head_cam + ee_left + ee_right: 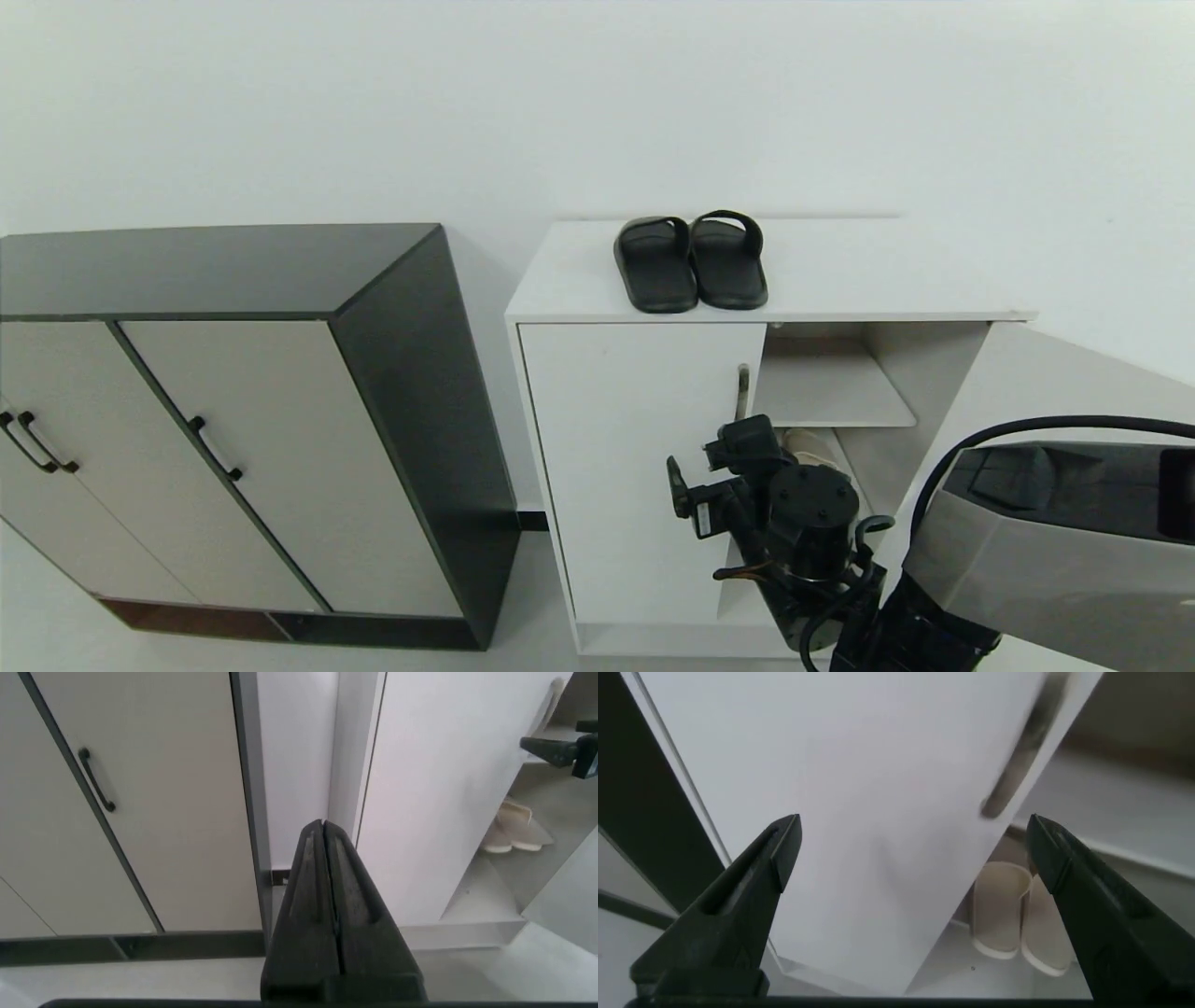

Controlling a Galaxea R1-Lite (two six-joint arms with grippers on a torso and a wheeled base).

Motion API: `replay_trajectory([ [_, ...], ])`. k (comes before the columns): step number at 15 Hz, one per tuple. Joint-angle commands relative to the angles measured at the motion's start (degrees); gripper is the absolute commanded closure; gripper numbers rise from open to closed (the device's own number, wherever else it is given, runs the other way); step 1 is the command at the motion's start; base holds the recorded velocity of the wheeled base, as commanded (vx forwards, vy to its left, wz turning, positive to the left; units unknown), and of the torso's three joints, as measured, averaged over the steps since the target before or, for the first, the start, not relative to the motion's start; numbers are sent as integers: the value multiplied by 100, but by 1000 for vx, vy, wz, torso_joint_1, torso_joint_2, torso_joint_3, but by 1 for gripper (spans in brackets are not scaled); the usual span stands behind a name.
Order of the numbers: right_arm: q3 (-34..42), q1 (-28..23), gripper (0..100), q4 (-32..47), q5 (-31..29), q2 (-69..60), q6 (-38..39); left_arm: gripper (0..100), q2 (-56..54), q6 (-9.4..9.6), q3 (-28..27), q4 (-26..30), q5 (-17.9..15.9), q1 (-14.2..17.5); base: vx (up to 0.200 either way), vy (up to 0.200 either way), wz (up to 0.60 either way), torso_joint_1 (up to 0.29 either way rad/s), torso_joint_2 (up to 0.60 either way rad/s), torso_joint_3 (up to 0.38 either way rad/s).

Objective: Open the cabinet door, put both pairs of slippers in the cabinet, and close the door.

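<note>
The pale slippers (1016, 917) lie on the cabinet's (616, 485) lower shelf, my right gripper (910, 840) hangs wide open and empty near them, and my left gripper (323, 831) is closed on nothing, so next I should reach up for the black slippers (691, 261) on the cabinet top.

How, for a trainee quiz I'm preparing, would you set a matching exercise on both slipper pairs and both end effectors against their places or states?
Things:
1. black slippers
2. pale slippers
3. left end effector
4. right end effector

Places or states:
A. open
B. on top of the cabinet
C. shut
D. inside the cabinet

Pairs: 1-B, 2-D, 3-C, 4-A
</note>
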Motion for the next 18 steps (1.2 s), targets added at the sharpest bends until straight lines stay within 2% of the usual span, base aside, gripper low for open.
replay_trajectory([
  [1,22,15,0,3,6,-65,-1,100,-1,-1,0,-2,1,1,0,0,0,212,-520,-300],
  [11,48,41,0,47,15,-21,-1,100,-1,7,0,-2,-8,1,0,0,0,237,-557,-319],
  [14,145,41,0,-305,367,-3,7,100,-1,25,0,-2,1,1,0,0,0,248,-548,-302],
  [18,171,-47,0,-437,402,-65,-581,100,-1,16,0,-2,10,1,0,0,0,39,-98,-51],
])
